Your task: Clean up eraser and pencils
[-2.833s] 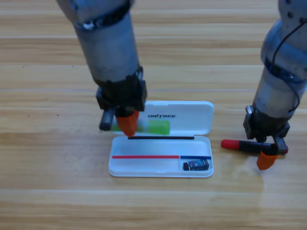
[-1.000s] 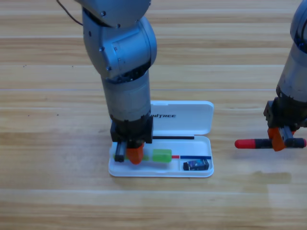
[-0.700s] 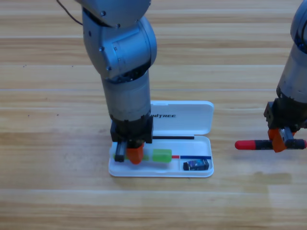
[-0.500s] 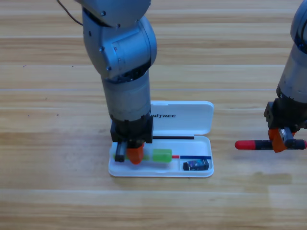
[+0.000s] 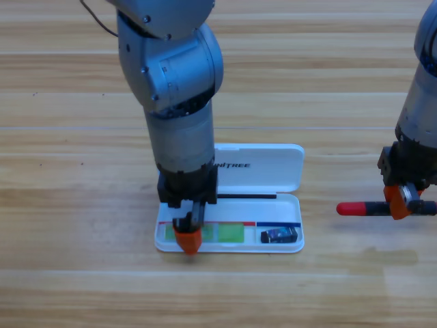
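Wooden table (image 5: 68,205), seen from above, w/ open white case (image 5: 273,174) near centre. Left gripper (image 5: 187,236) points down over the tray's left part, directly above the green pencil (image 5: 231,233), which lies flat in the tray's long compartment; its middle is hidden under the orange jaw tip, so contact and jaw gap can't be told. Eraser (image 5: 278,235) sits in the small compartment at the tray's lower right, well apart from that gripper. Right gripper (image 5: 398,203), at the right edge, is clamped on the black pencil w/ red cap (image 5: 358,208), held horizontal, red cap pointing toward the case, clear to the right of the case.
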`<state>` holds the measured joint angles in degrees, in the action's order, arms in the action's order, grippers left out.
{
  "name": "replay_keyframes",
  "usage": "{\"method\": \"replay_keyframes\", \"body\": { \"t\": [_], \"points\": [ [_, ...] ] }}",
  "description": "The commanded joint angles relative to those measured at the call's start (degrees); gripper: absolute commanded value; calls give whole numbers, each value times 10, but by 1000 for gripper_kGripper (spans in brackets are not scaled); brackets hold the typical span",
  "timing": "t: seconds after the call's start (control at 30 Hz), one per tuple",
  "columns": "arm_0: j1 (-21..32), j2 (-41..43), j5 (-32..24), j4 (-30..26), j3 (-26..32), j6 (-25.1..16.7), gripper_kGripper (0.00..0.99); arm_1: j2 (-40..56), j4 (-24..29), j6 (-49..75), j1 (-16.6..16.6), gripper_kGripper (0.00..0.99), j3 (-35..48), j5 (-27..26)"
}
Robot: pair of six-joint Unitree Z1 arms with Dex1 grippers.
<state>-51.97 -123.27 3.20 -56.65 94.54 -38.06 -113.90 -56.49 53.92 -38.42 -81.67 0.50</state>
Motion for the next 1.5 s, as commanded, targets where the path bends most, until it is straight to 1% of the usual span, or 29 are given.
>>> {"method": "replay_keyframes", "body": {
  "t": [0.03,0.13,0.23,0.33,0.43,0.57,0.63,0.73,0.9,1.17,1.3,1.43,1.5],
  "points": [
    [-9,-19,-1,3,-6,6,990,23,-14,-5,-14,0,13,-2],
    [-9,-15,0,0,-6,6,990,32,-28,-6,-18,0,13,-9],
    [-9,3,-1,-14,-7,6,990,48,-49,-7,-32,0,13,-20],
    [-9,42,1,-30,-13,8,990,63,-71,-16,-53,0,3,-25],
    [-9,104,1,-50,-22,8,990,68,-85,-29,-78,0,-15,-25],
    [-2,196,1,-83,-23,7,990,40,-100,-47,-112,0,-65,-25],
    [16,236,-1,-96,-23,3,990,11,-107,-53,-125,0,-100,-24],
    [49,276,-7,-114,-17,-15,990,-43,-117,-63,-141,0,-162,-23],
    [92,298,-9,-121,-23,-30,990,-139,-126,-75,-148,0,-269,-20],
    [139,295,-17,-101,-23,-26,990,-241,-150,-83,-154,0,-395,-16],
    [175,297,-17,-94,-10,-33,990,-259,-154,-83,-155,0,-421,-10],
    [208,297,-17,-87,-2,-41,990,-261,-155,-85,-157,0,-423,-10],
    [216,297,-17,-87,0,-42,990,-262,-155,-86,-157,0,-424,-10]
  ]
}}
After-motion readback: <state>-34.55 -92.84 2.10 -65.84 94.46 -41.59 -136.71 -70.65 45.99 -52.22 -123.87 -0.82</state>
